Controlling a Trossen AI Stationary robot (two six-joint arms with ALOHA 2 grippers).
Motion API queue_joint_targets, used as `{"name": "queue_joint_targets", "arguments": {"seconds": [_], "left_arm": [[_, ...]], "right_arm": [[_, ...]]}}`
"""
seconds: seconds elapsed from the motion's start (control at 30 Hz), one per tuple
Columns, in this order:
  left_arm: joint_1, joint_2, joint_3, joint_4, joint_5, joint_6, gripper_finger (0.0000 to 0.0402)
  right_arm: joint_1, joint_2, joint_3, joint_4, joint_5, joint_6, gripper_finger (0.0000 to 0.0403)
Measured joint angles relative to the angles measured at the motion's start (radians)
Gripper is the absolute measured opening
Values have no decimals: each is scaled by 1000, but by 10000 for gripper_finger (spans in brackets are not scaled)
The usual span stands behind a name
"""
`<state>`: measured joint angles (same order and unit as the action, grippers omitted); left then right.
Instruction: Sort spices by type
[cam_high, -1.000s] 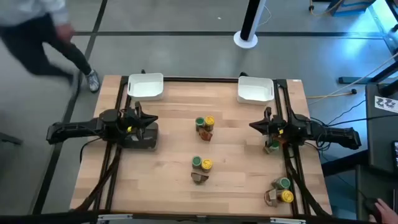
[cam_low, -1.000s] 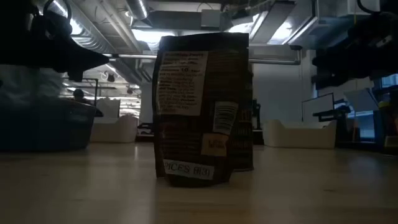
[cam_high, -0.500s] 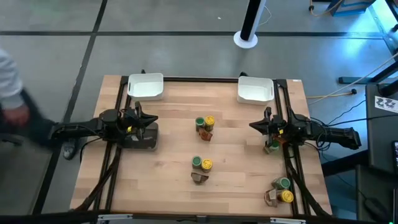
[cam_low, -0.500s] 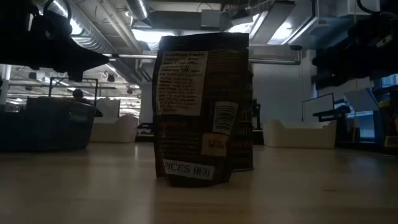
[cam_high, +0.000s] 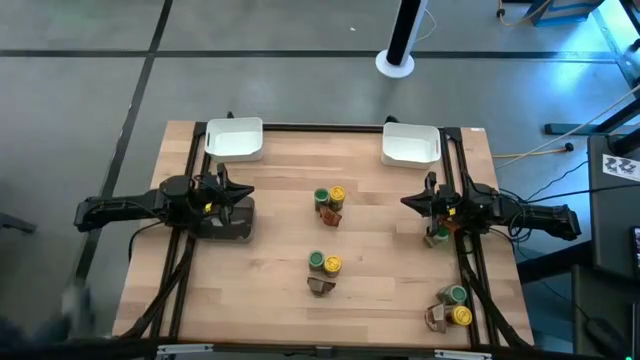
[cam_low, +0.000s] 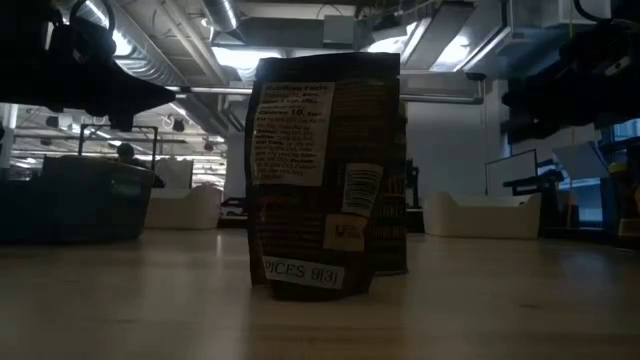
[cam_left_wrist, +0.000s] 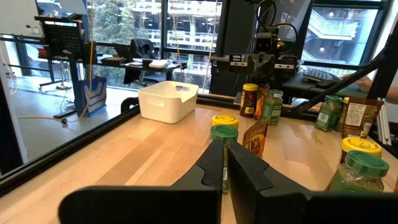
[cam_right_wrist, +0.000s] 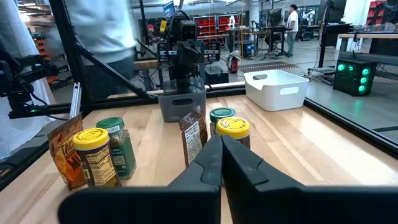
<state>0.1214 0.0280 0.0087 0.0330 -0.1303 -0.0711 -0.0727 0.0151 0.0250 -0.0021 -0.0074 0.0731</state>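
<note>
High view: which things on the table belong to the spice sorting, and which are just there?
Belongs to the job:
- green-lid jars
- yellow-lid jars
- packets
- left gripper and right gripper, both shut, holding nothing
- two white trays

Just there:
- dark tray
- table

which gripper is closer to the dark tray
Left. The left gripper hangs shut right over the dark tray at the table's left edge. The right gripper is shut near the right edge, with the spice jars between it and the tray.
</note>
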Motion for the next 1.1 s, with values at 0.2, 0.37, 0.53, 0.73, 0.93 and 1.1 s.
{"name": "queue_joint_targets", "arguments": {"seconds": [0.2, 0.37, 0.53, 0.73, 0.93, 1.1], "left_arm": [[0, 0, 0, 0, 0, 0, 5], [0, 0, 0, 0, 0, 0, 5], [0, 0, 0, 0, 0, 0, 5], [0, 0, 0, 7, 0, 18, 5], [0, 0, 0, 13, 0, 148, 5], [0, 0, 0, 28, 0, 114, 5]], "right_arm": [[0, 0, 0, 0, 0, 0, 10], [0, 0, 0, 0, 0, 0, 10], [0, 0, 0, 0, 0, 0, 10], [0, 0, 0, 0, 0, 0, 10], [0, 0, 0, 0, 0, 0, 10], [0, 0, 0, 0, 0, 0, 10]]}}
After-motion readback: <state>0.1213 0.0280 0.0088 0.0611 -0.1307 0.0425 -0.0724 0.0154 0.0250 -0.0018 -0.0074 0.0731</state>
